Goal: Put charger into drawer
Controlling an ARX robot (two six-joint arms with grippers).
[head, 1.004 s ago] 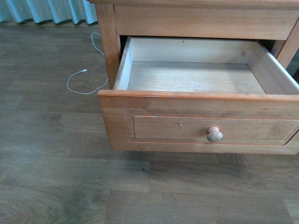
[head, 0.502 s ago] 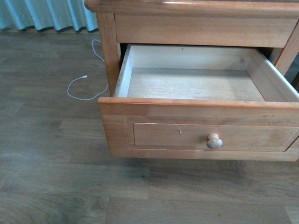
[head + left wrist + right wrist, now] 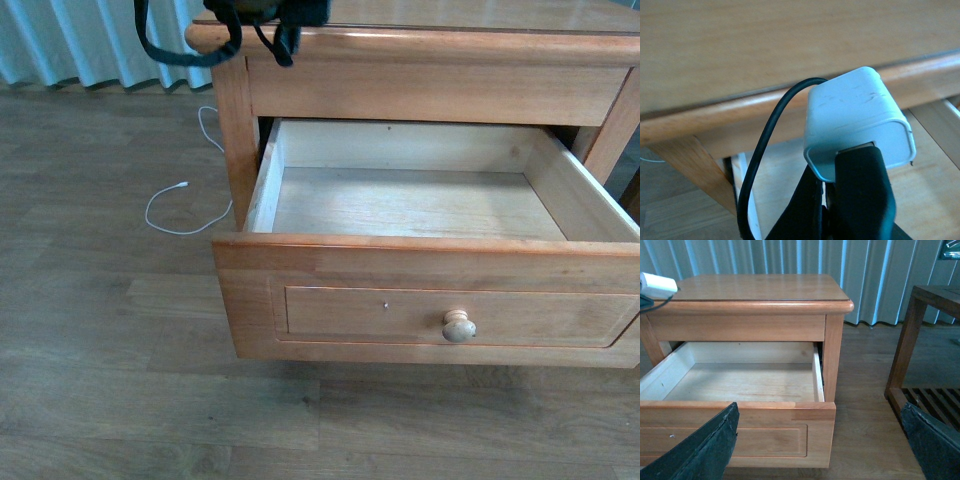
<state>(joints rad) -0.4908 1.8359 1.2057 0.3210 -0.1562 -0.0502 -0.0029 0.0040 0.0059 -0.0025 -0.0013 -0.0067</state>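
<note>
My left gripper [image 3: 832, 170] is shut on the charger [image 3: 855, 120], a small white plug block, and its black cable [image 3: 765, 145] loops down beside it. In the front view the gripper [image 3: 275, 35] hangs at the cabinet's top left corner, above the drawer's back left, with the cable loop [image 3: 180, 50] dangling. The right wrist view shows the white block [image 3: 657, 284] over that same corner. The drawer [image 3: 430, 310] is pulled open, with a round knob [image 3: 459, 325] and a pale inside [image 3: 400, 205] with nothing in it. My right gripper [image 3: 820, 440] is open in front of the drawer [image 3: 765, 435].
A thin white cable [image 3: 185, 205] lies looped on the wooden floor left of the cabinet. The cabinet top [image 3: 450, 20] overhangs the drawer's back. A dark wooden side table [image 3: 930, 340] stands beside the cabinet. Pale curtains [image 3: 80, 40] hang behind.
The front view has shifted, so the drawer shows lower in the picture. My left gripper with the dangling black cable has come into view at the cabinet's top left corner.
</note>
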